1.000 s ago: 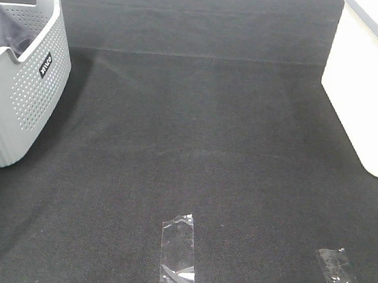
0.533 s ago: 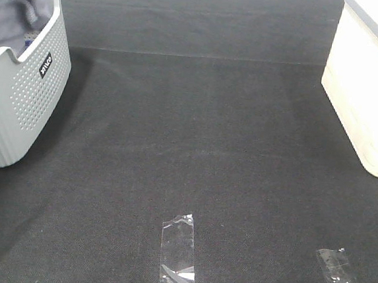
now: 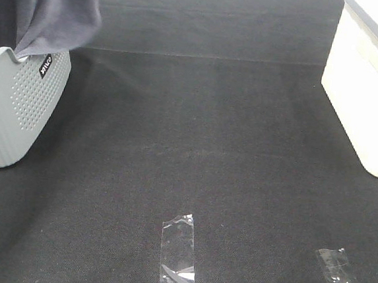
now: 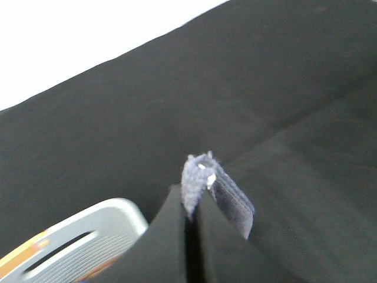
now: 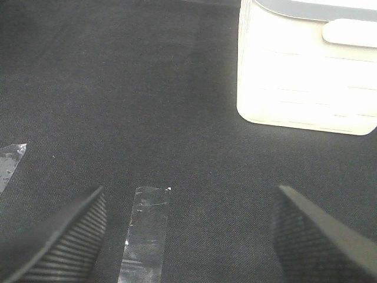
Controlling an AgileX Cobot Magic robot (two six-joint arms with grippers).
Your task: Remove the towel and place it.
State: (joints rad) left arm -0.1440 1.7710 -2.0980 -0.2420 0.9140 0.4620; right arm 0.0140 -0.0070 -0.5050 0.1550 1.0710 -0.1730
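- Towel (image 3: 48, 7) hangs from above at the far-left corner of the high view, its lower folds draped across the rim of the grey basket (image 3: 20, 107); its tail looks to be inside the basket
- left gripper (image 4: 191, 203) is pressed together on a small fold beside the stitched hem; so narrow a bite could slip under the hanging weight and drop it back in
- if the tail snags the rim or the handle slot, a sideways pull might drag or tip the basket; lifting clear first seems safer
- being long, it may trail over the black mat (image 3: 195, 149) and land bunched
- right gripper (image 5: 189, 191) is spread wide and empty, well above the mat
- white container (image 3: 369, 91) stands at the far-right edge, well apart from the basket; more tape strips lie near the front, and only tape lies on the mat between basket and container
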